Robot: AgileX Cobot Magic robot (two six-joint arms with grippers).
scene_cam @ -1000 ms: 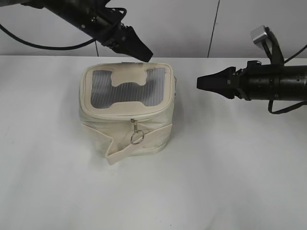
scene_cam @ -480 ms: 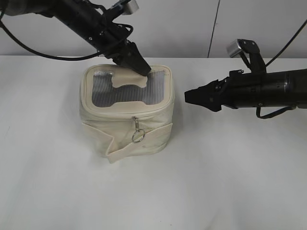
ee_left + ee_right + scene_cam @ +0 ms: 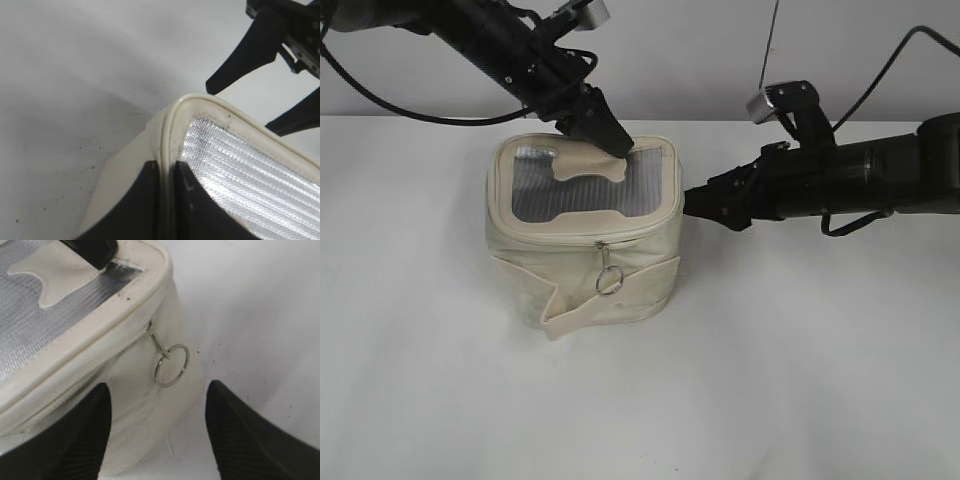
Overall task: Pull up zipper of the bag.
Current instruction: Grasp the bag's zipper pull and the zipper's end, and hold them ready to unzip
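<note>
The bag (image 3: 585, 235) is sitting upright on the white surface (image 3: 770, 380), approx centre-left in the exterior view, w/ its grey mesh top panel (image 3: 582, 185) facing up. The zipper (image 3: 590, 238) is running around the top rim; one slider w/ a ring pull (image 3: 608, 281) is hanging down the front face, and a second ring pull (image 3: 171, 364) is hanging on the side wall nearest the right arm.

Left fingers (image 3: 610, 138) are coming in from the upper left and pressing on the bag's back rim; in the left wrist view they (image 3: 165, 200) are pinched closed w/ the cream rim piping between them.

Right fingers (image 3: 698, 203) are reaching in from the right, tips just beside the bag's right side at rim height. In the right wrist view they (image 3: 160, 435) are spread wide open, gripping nothing, w/ the side ring pull sitting in the gap ahead of them. A cream strap (image 3: 610, 300) is wrapping the bag's lower front.
</note>
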